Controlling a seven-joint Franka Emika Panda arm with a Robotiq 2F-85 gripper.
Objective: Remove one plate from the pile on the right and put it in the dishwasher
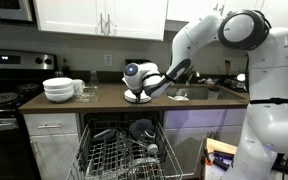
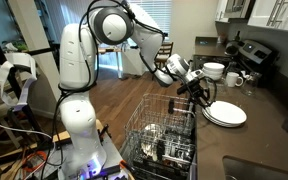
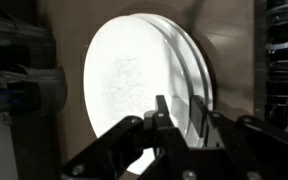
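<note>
The pile [image 1: 137, 98] of flat white plates lies on the dark counter above the open dishwasher [image 1: 124, 150]. It also shows in an exterior view [image 2: 226, 115] and fills the wrist view [image 3: 134, 75]. My gripper [image 1: 134, 88] sits low at the pile's edge, and it is also visible in an exterior view [image 2: 198, 97]. In the wrist view its two fingers [image 3: 179, 118] straddle the rim of the top plate [image 3: 124, 70], one above and one below, closed to a narrow gap. The plate still lies flat on the pile.
A taller stack of white bowls [image 1: 58, 90] and mugs [image 1: 82, 88] stand further along the counter, near the stove [image 1: 4, 95]. The sink [image 1: 199, 93] is on the other side of the pile. The dishwasher's wire rack [image 2: 164, 135] is pulled out and holds some dishes.
</note>
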